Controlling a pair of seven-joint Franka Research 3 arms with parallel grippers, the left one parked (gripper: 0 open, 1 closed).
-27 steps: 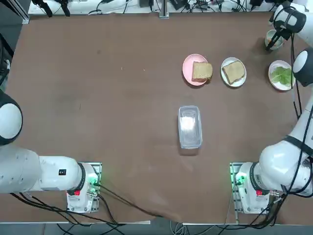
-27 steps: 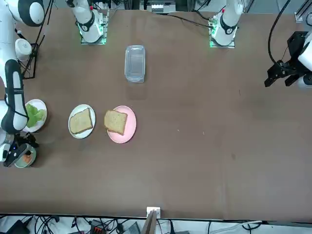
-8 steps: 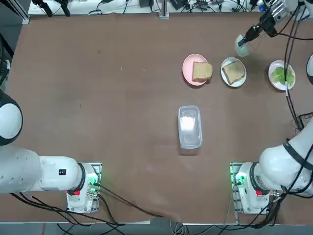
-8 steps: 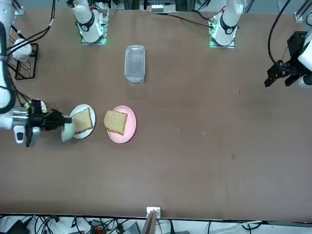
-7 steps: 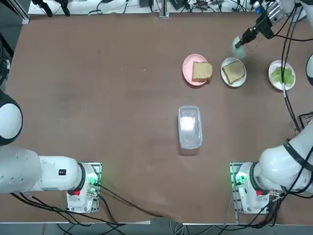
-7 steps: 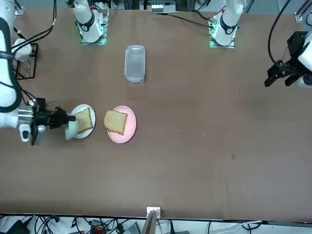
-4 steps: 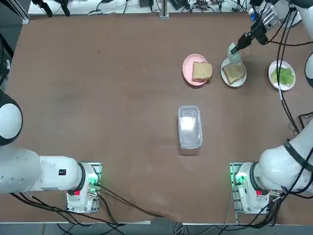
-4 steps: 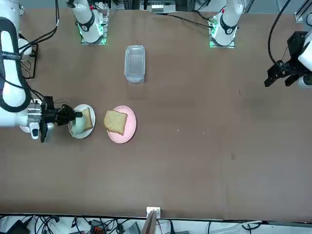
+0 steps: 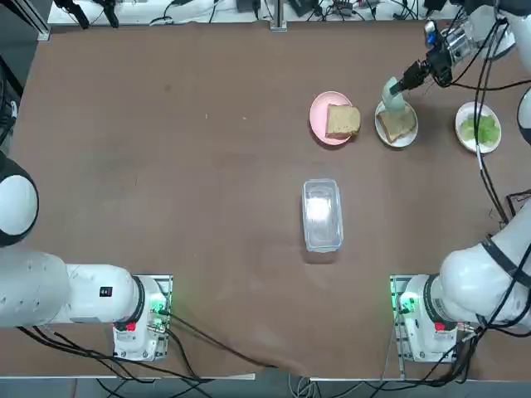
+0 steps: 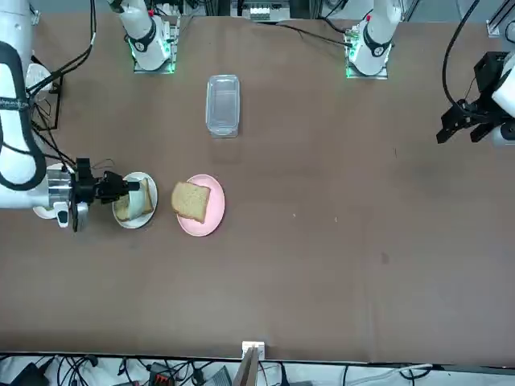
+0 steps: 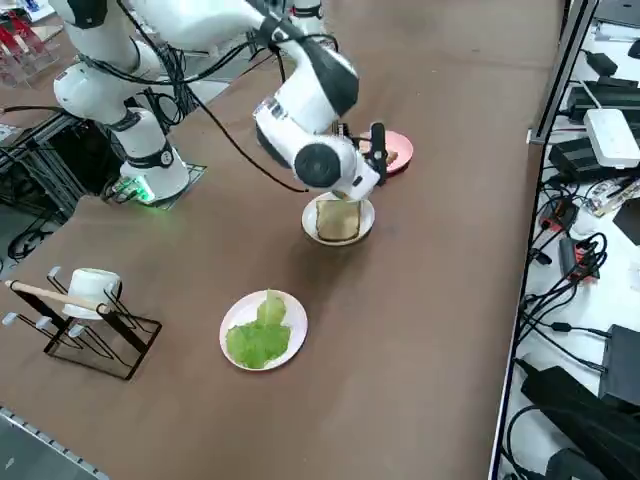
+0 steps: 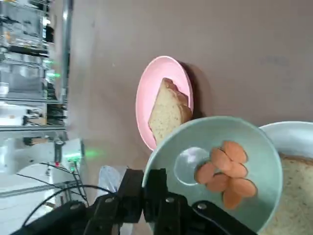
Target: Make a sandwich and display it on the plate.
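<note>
Over the small white plate (image 11: 316, 234), one bread slice (image 9: 401, 128) lies flat, the sandwich's base as far as it has got; its likely partner, a second slice (image 9: 343, 122), rests on the pink plate (image 9: 318, 118) beside it, partly over the rim. The right end effector (image 12: 145, 188) is closed on the rim of the pale-green cup (image 12: 247, 134), tilted above that base.

Pouring looks like the step in hand. The round orange slices (image 12: 230, 172) are bunched inside, so they may slide out in one clump and overshoot the bread, onto the plate's edge or the worktop (image 11: 420, 330). A pinch on one side of the rim could let the cup twist as it tips. Lowered too far, it might nudge the bread or plate. The lettuce (image 11: 258, 338), well aside on its own plate (image 11: 228, 335), is loose and could fold when lifted.

From overhead, the cup hides part of the bread; in the wrist view that slice and its plate are cut off. The orange pieces are perhaps carrot or sausage, hard to tell which.
</note>
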